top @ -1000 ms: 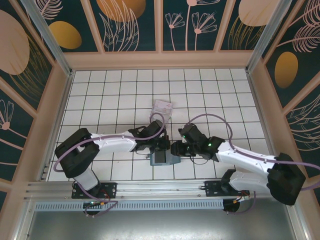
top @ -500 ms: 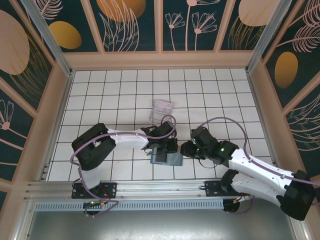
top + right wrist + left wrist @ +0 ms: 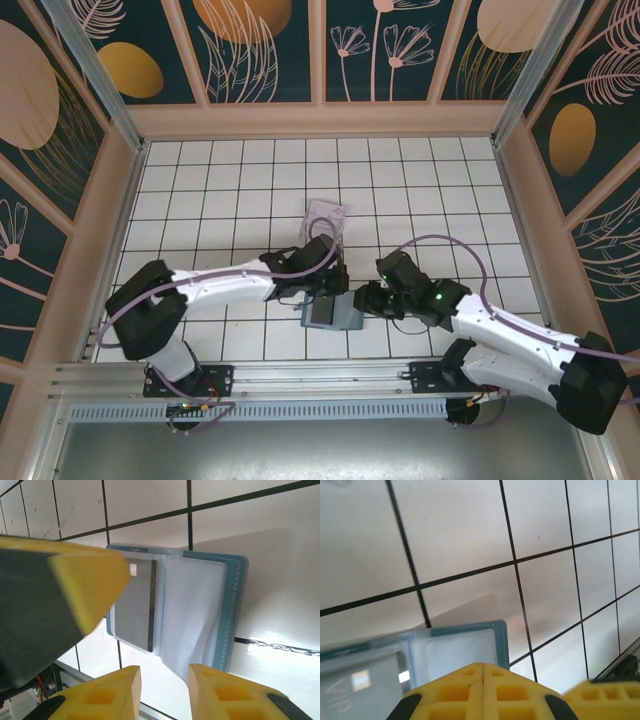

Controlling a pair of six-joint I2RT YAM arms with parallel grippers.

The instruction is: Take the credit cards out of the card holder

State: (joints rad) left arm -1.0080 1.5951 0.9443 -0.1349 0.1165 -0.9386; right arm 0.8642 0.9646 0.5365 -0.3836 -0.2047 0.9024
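Note:
The teal card holder (image 3: 346, 320) lies open on the tiles near the front edge. In the right wrist view one panel (image 3: 236, 605) holds a dark grey credit card (image 3: 134, 606) behind clear plastic, and the other panel has an empty-looking clear sleeve (image 3: 192, 610). My left gripper (image 3: 326, 287) is shut, its yellow tips (image 3: 482, 666) together right over the holder's stitched corner (image 3: 501, 637); whether they touch it I cannot tell. Just right of the holder, my right gripper (image 3: 363, 300) is open, its fingertips (image 3: 165, 680) straddling the sleeve's lower corner without closing on it.
A clear ridged plastic tray (image 3: 325, 217) lies on the tiles behind the left gripper. The metal rail (image 3: 300, 375) runs just in front of the holder. Wooden walls (image 3: 100, 230) enclose the white tiled floor. The two grippers are close together.
The left arm's elbow has swung back to the left while its shut gripper stays at the holder. The right gripper has drawn slightly right of the holder and opened a little.

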